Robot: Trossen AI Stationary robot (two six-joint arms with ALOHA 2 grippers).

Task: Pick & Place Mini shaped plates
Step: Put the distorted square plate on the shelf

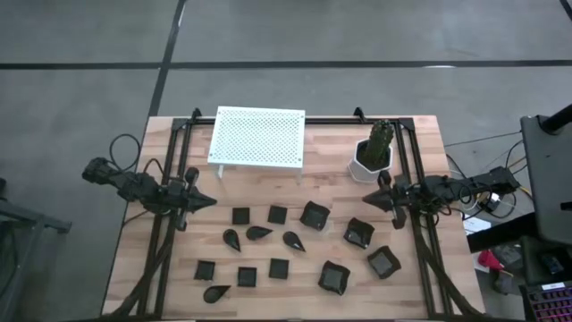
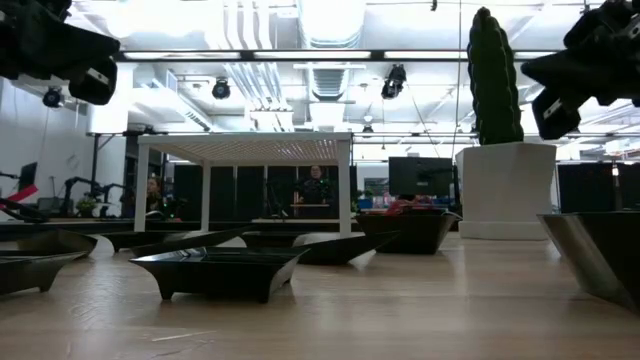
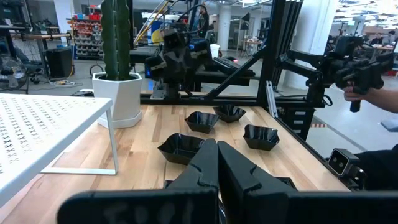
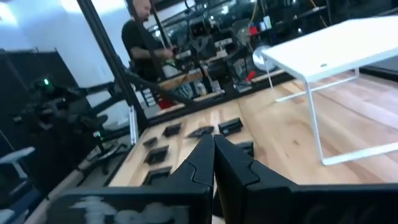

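Wooden table, seen from above; white perforated rack toward 12 o'clock, potted cactus toward 1 o'clock; mini shaped plates scattered from centre toward 6 o'clock. Left end effector at 9 o'clock, fingers pressed together, gripping nothing; nearest plate just off its tip at 4 o'clock. Right end effector at 3 o'clock, likewise closed and empty; raised-rim plates near its tip, toward 7 o'clock.

table with plates, rack, pot
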